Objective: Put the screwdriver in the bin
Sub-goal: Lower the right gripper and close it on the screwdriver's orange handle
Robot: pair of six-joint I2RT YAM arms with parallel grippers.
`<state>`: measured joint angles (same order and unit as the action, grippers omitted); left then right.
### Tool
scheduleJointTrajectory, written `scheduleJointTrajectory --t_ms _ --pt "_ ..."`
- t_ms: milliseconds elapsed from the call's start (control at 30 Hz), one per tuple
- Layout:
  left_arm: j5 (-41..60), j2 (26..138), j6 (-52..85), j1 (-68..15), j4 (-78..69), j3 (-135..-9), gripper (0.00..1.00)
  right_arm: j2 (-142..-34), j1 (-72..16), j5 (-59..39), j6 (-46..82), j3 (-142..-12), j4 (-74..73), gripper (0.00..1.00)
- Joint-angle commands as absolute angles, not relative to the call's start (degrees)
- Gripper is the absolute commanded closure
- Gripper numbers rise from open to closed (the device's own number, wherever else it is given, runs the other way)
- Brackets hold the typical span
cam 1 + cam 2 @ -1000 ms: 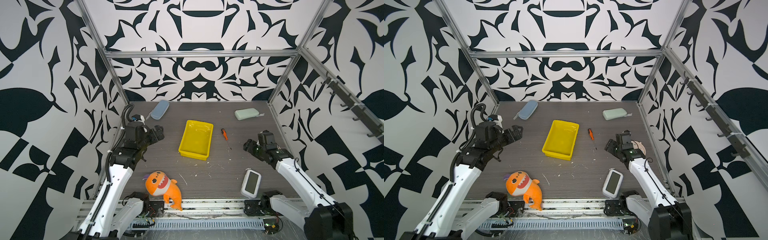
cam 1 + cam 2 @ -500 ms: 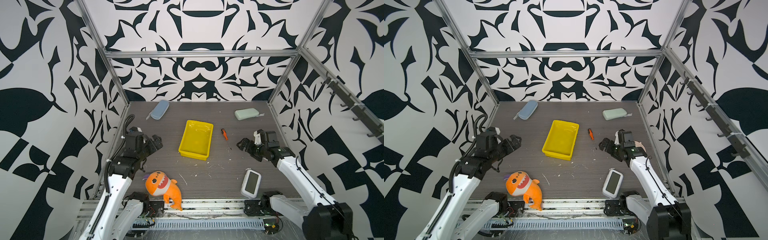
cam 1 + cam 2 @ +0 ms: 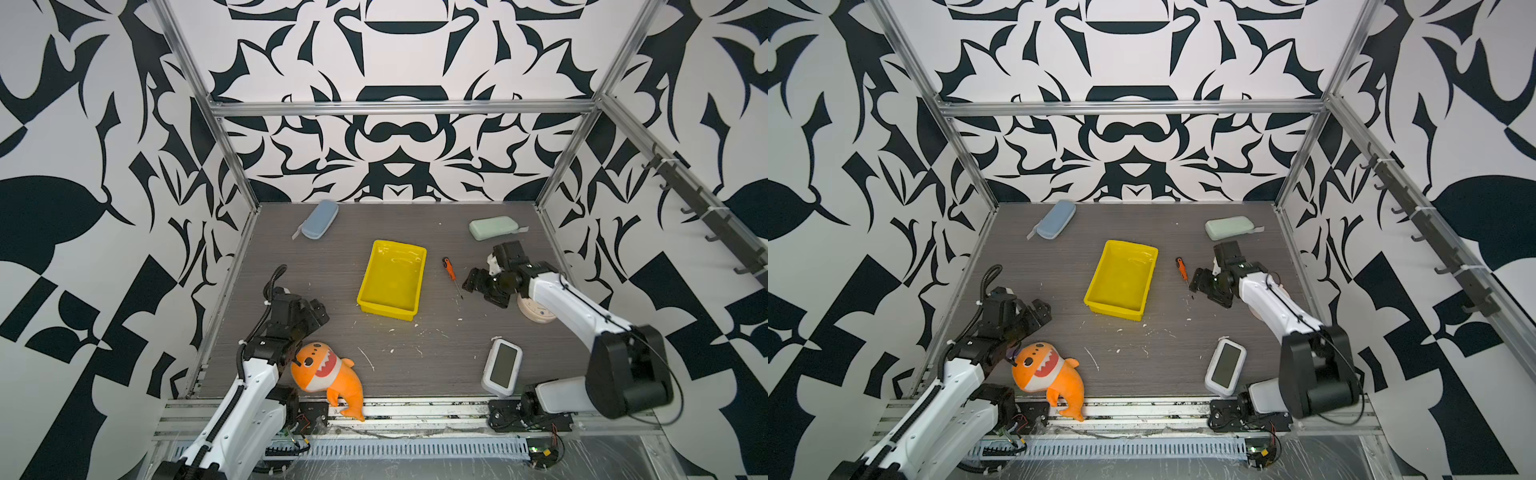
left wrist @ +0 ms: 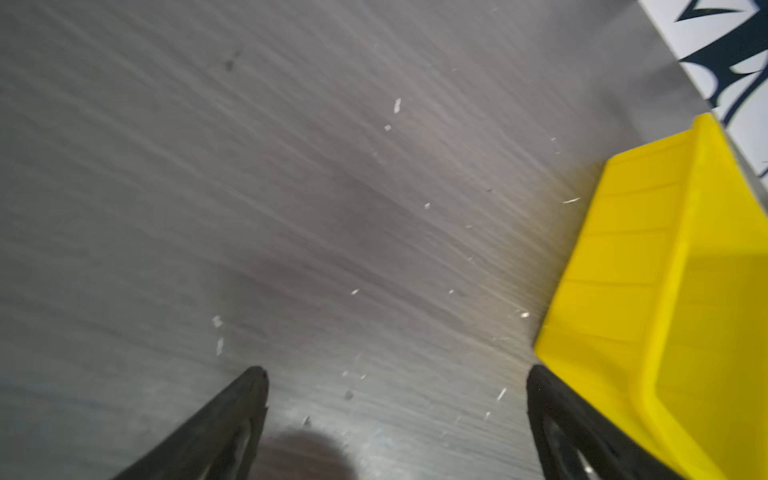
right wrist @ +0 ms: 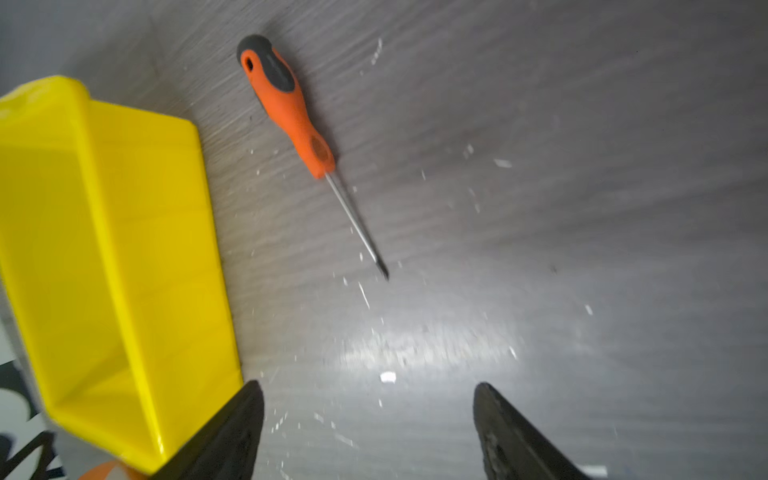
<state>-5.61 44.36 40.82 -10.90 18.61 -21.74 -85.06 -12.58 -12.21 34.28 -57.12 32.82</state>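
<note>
On tabletop (image 3: pixel 457 353) middle, screwdriver (image 5: pixel 291 108) lying flat near bin (image 3: pixel 419 282), on right-edge side. Near shaft tip, right gripper (image 5: pixel 370 390) hovering, spread wide, empty; left gripper (image 4: pixel 397 370) also spread, empty. Probably light, stiff; thin shaft slipping easily, so grasping orange handle crosswise looking best.

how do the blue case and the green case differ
The blue case lies back left, tilted diagonally; the green case lies back right, nearly crosswise. The blue case is grey-blue, the green case pale mint. Both are oblong, lying flat on the table.
</note>
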Motion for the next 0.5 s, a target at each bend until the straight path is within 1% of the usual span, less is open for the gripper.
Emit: scheduleJointTrajectory --t_ms 0,167,233,267,400,467 --pt "-3.44 46.66 39.89 -10.88 15.32 -23.31 0.0 -91.92 -16.31 -5.96 34.04 -66.08 34.97 0.18" --pt "-5.55 49.26 40.17 -10.89 16.78 -24.94 0.0 -104.06 -18.97 0.1 31.42 -80.88 42.49 0.2" --pt "-6.7 48.77 40.52 -10.87 16.55 -24.69 0.0 -107.48 -18.98 0.46 30.71 -83.2 42.78 0.29" --pt "-7.15 47.99 40.54 -10.9 16.04 -24.26 0.0 -109.02 -18.98 -0.1 30.12 -84.03 42.55 0.29" --pt "-5.66 45.01 39.99 -10.83 14.91 -22.71 0.0 -113.78 -18.98 -1.14 29.4 -87.28 42.01 0.4" --pt "-6.56 44.23 40.4 -10.88 14.68 -22.17 0.0 -115.39 -18.98 -1.32 29.18 -88.75 42.15 0.43"
